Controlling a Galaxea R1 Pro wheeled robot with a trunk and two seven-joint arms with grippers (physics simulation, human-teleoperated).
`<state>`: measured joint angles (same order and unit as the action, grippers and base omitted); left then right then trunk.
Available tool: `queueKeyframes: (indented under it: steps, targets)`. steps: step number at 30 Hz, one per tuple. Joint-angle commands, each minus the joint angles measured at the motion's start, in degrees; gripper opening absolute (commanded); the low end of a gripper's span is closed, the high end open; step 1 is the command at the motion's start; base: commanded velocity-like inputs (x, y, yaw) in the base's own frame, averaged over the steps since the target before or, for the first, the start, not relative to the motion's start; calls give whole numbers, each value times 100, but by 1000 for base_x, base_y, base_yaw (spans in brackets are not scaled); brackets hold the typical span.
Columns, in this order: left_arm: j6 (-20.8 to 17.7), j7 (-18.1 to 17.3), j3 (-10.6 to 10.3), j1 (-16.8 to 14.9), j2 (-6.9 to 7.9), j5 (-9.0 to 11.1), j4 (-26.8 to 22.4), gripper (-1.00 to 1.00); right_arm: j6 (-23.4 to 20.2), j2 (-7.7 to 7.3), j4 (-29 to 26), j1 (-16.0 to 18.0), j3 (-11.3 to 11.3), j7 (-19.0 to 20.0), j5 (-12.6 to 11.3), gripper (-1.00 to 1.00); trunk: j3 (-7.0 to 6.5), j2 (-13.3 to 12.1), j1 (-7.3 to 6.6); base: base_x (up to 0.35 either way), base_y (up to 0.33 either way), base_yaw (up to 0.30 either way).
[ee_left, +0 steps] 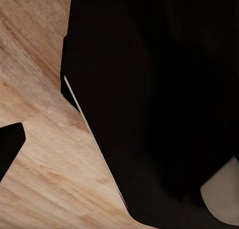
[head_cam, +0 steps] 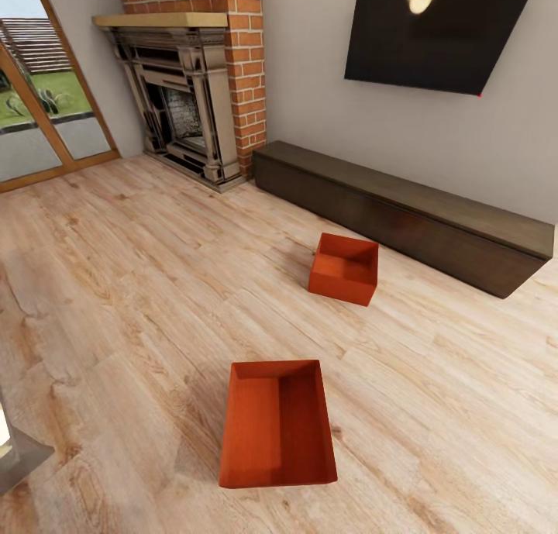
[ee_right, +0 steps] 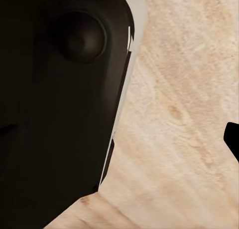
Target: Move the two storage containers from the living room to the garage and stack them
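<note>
Nearest you, low and centre in the head view, one storage container [head_cam: 277, 425] sits on the wood plank floor [head_cam: 116, 286]; the second container [head_cam: 345, 269] lies further up, right of centre, near the dark low cabinet [head_cam: 411, 216]. You see a brick fireplace [head_cam: 194, 77] upper left and a black TV [head_cam: 438, 30] upper right. Whether either arm's fingers are spread or pressed together, you cannot tell.

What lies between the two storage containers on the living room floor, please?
Bare wood plank floor: in the head view, nothing lies between the near container and the far container.
</note>
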<state>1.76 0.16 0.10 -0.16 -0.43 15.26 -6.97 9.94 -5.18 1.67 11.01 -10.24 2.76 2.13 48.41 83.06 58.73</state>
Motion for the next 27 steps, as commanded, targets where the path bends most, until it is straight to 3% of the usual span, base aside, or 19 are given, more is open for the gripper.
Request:
queueKeyframes:
  steps: [1,19,22,27]
  targets:
    - [17,2,-1,-2,-1,30,3,100,34,-1,18,7,-12,11,27,100,3,2,0,0,0,0]
    - [17,2,20,-2,4,55,-53,100,12,10,15,7,-2,16,30,100,3,2,0,0,0,0]
    - [-2,45,24,-2,78,58,-475,100,-80,16,-132,7,39,-123,-22,100,3,2,0,0,0,0]
    - [-67,92,31,-2,306,64,-1223,100,-539,13,-1074,7,55,-723,-292,100,3,2,0,0,0,0]
